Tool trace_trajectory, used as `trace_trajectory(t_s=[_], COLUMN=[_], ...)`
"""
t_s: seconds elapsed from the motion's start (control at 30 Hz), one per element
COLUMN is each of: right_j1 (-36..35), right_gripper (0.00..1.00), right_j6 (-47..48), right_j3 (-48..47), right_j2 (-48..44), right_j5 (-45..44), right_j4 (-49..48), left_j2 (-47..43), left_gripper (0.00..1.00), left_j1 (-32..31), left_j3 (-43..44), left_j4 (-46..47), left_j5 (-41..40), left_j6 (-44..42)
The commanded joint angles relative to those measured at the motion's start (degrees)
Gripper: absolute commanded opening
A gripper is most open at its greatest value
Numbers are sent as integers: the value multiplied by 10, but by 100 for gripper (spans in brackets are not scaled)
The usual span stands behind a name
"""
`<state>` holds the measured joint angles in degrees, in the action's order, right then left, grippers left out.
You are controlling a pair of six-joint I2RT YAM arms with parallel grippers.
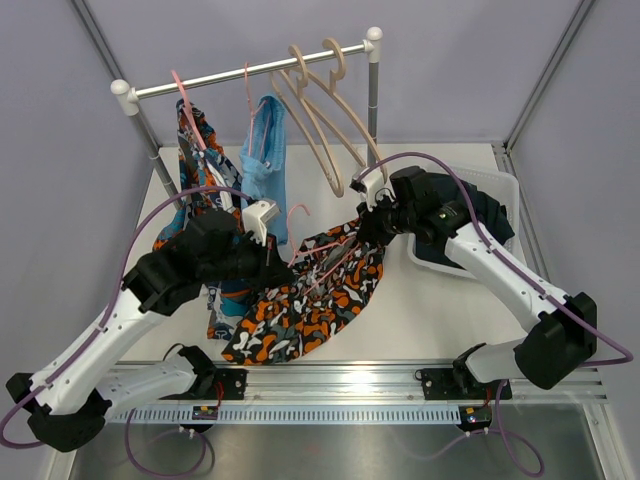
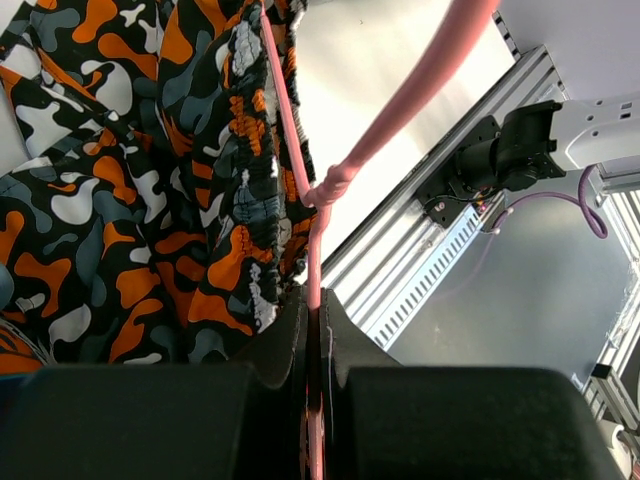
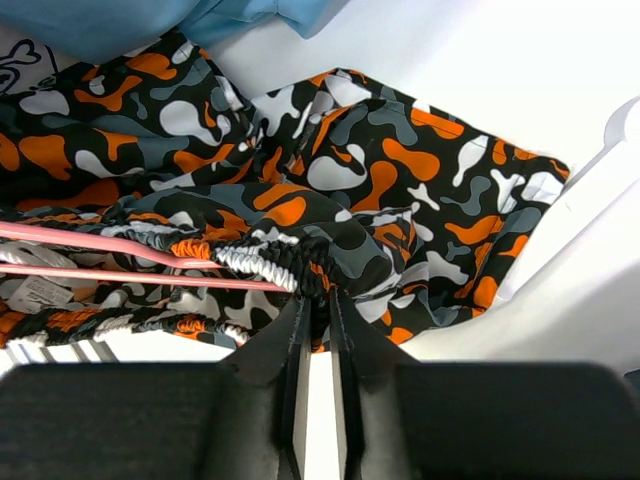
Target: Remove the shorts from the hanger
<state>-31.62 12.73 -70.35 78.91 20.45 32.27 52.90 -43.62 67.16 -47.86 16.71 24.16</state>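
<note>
Both arms reach in over the table (image 1: 430, 320).

Left gripper (image 1: 272, 258): fingers (image 2: 282, 342) are pressed together on the thin wire of the pink hanger (image 2: 288, 140). The wire runs straight out from between them, along the elastic waistband. I see no gap beside the wire in the left wrist view.

Right gripper (image 1: 373, 226): fingers (image 3: 275, 345) are drawn close, with a gathered fold of waistband nipped at their tips. Lower down, a narrow slit of pale table shows between them. I read this as a grip on the cloth.

Camo shorts (image 1: 305, 305): orange, black and white blotches. They are held up over the table in front of the rail (image 1: 250, 72), below its middle and right half, between the two grippers. The waistband corner is raised at the right gripper and the legs trail toward the near edge. The hanger sits in the waistband: two pink wires cross the gathered elastic in the right wrist view. Its hook is off the rail, near the left gripper.

Bin (image 1: 510, 185): white, on the table in front of the rail and past its right post, partly behind the right arm. There is dark cloth (image 1: 497, 222) inside; I cannot tell which garment.

On the rail: a teal-orange patterned garment (image 1: 195, 150) hangs at the left end. A light blue garment (image 1: 265, 160) hangs beside it toward the middle. Each is on a pink hanger. Bare beige hangers (image 1: 320, 110) hang at the right end.
</note>
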Motion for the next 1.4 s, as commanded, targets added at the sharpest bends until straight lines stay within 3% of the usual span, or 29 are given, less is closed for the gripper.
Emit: trace_trajectory(t_s=[0.0, 0.03, 0.1, 0.27, 0.4, 0.53, 0.57, 0.67, 0.87, 1.17, 1.37], right_j1=[-4, -3, -3, 26, 117, 152, 151, 148, 101, 47, 63], right_gripper=[14, 6, 0, 0, 0, 0, 0, 0, 0, 1, 0], right_j6=[17, 20, 19, -6, -48, -46, -43, -45, -43, -48, -40], right_j3=[6, 8, 13, 35, 47, 55, 64, 73, 108, 131, 106], right_j2=[-16, -20, -22, -21, -6, 10, 10, 19, 5, -68, -89], right_j5=[-23, -23, -29, -70, -79, -32, 15, 137, 237, 246, 161], right_j4=[-26, -28, -32, -67, -93, -93, -94, -88, -96, -100, -70], left_j2=[-17, -18, -18, -27, -33, -32, -33, -40, -17, 37, 35], left_gripper=[0, 0, 0, 0, 0, 0, 0, 0, 0, 0, 0], left_j1=[-3, -3, -3, -3, -3, -3, -3, -3, -3, -3, -3], left_j3=[26, 26, 31, 53, 94, 129, 131, 114, 72, 66, 106], left_j4=[15, 13, 9, -15, -59, -93, -88, -29, 108, 197, 203], left_j5=[20, 20, 21, 41, 59, 58, 56, 41, 53, 75, 74], left_j6=[-9, -9, -10, -24, -44, -53, -49, -26, -3, 1, -5])
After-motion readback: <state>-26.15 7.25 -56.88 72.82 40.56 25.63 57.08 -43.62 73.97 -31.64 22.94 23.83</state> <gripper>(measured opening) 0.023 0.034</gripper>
